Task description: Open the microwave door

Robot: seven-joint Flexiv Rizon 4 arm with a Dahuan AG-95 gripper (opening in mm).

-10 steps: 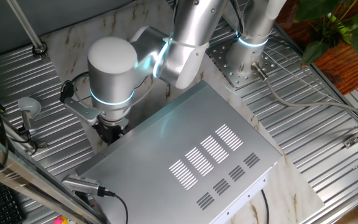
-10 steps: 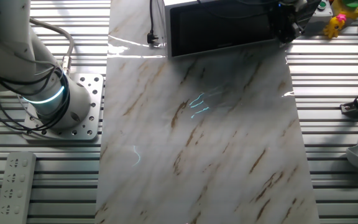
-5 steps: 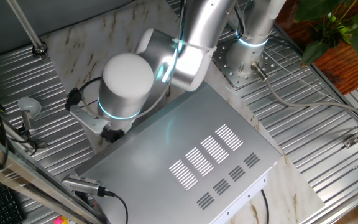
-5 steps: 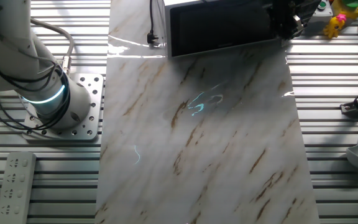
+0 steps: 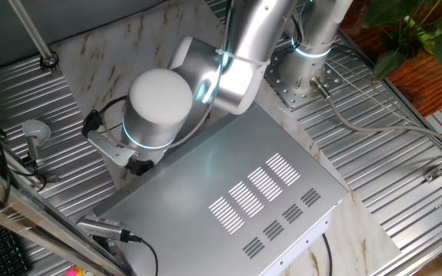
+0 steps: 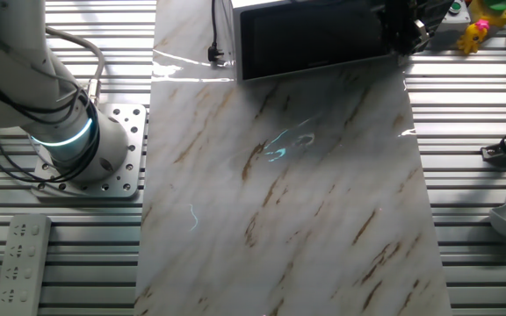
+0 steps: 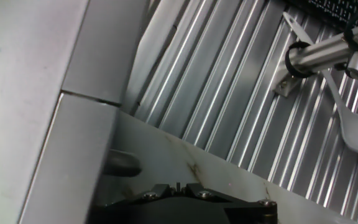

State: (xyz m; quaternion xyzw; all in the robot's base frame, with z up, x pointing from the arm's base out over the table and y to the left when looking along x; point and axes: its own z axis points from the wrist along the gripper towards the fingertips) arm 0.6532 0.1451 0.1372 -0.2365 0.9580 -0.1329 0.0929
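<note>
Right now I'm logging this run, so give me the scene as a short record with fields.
microwave: silver box with slotted top, on the marble board
microwave door: black panel, looks shut, flush with the front
gripper: at the door's right edge; jaws not visible
loose items: white ladle on ribbed table
</note>
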